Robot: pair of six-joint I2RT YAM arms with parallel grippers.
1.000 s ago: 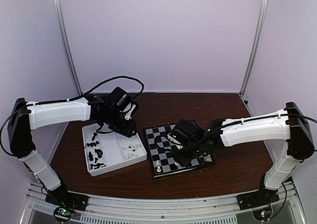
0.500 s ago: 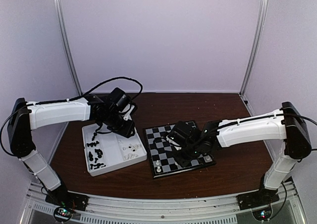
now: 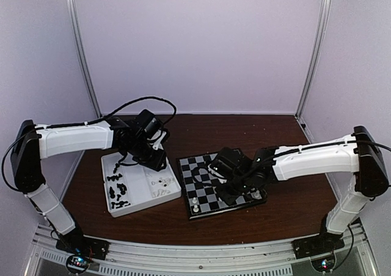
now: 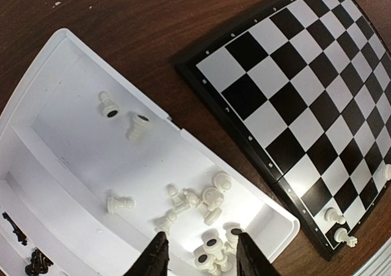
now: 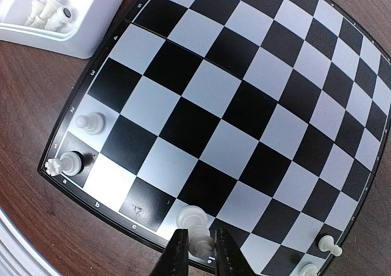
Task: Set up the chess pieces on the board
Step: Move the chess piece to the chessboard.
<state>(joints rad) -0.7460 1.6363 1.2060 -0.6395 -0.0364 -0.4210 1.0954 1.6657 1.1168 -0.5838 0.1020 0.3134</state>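
The board [image 3: 206, 166] lies right of centre, and also shows in the right wrist view [image 5: 244, 105] and the left wrist view [image 4: 293, 87]. My right gripper [image 5: 200, 246] is shut on a cream-white chess piece [image 5: 197, 224], low over the board's near row; I cannot tell if it touches. It also shows from above [image 3: 225, 193]. My left gripper [image 4: 201, 257] is open and empty above a heap of white pieces [image 4: 211, 196] in the tray. It hangs over the tray's far right corner [image 3: 153, 159]. A white pawn [image 5: 90, 123] and a white rook [image 5: 68, 162] stand at the board's corner.
A white compartment tray [image 3: 142, 204] lies left of the board, with black pieces [image 3: 116, 187] in its left compartment and white pieces [image 3: 162, 184] in its right. Two more white pieces [image 5: 330, 245] stand at the board's other near corner. Brown tabletop surrounds both.
My right gripper has shifted slightly right over the board's near edge, still holding the white piece. The left arm has barely moved.
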